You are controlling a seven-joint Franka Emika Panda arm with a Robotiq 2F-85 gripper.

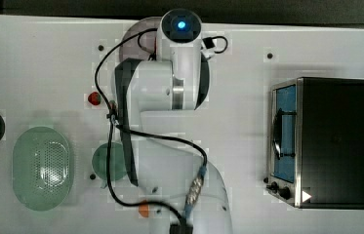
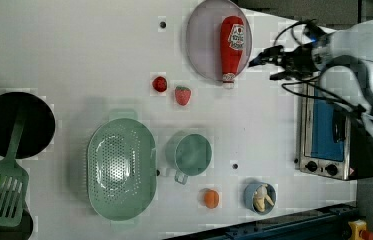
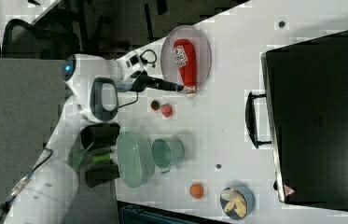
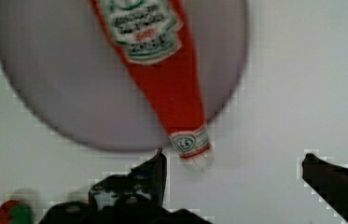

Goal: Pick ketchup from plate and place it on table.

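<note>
one ketchup bottle lies flat on one plate, its cap end overhanging the rim onto the table. its white label carries lettering too blurred to read. two strawberries sit on the table near the plate. one green cup, one perforated basket and one toaster oven stand farther from the tool. the arm reaches out over the table; the gripper hangs released, fingers spread wide and empty, with the bottle's cap just ahead of them.
</note>
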